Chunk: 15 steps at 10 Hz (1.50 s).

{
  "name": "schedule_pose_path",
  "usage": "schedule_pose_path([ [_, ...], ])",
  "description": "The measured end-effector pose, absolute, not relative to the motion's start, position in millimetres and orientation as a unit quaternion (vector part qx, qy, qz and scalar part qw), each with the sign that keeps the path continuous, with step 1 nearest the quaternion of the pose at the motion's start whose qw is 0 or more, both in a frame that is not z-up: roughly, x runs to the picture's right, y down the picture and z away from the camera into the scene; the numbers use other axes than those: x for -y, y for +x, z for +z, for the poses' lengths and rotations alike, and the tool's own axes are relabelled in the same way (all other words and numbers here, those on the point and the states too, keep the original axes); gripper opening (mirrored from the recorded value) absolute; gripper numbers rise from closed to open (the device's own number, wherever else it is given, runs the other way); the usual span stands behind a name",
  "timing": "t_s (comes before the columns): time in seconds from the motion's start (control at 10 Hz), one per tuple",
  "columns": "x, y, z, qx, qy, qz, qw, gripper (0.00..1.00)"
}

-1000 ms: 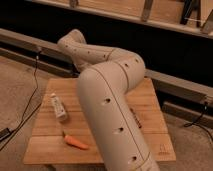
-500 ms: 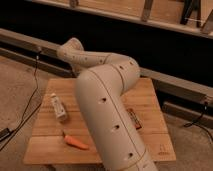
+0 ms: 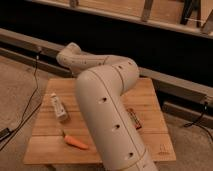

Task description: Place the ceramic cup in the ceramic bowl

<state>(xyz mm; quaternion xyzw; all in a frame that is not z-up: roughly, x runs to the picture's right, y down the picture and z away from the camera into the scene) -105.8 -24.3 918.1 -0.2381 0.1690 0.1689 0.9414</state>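
Over the counter (image 3: 47, 136), the arm (image 3: 107, 100) has shifted slightly, so it hides cup and bowl. Its hand lies unseen behind it, and I cannot tell its grip.

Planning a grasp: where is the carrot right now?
The carrot lies near the wooden table's front left, below the white bottle; the gripper is hidden.

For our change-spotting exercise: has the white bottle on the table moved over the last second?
No. The white bottle lies in the same spot, above the carrot near the left edge of the wooden table. The gripper is out of view.
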Motion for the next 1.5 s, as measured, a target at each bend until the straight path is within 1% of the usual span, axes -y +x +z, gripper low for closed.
schedule_pose_path([
  [0.1,21,-107,918,-0.166,-0.238,0.175,0.941,0.22],
  [0.3,17,-104,918,-0.167,-0.238,0.184,0.939,0.41],
  [0.5,14,-99,919,-0.17,-0.237,0.192,0.937,0.63],
  [0.6,14,-98,919,-0.17,-0.237,0.194,0.937,0.69],
  [0.7,13,-97,920,-0.17,-0.236,0.196,0.936,0.78],
  [0.8,12,-96,920,-0.171,-0.235,0.198,0.936,0.8],
  [1.2,13,-96,918,-0.172,-0.231,0.199,0.937,0.8],
  [1.5,21,-97,907,-0.174,-0.224,0.196,0.939,0.8],
])
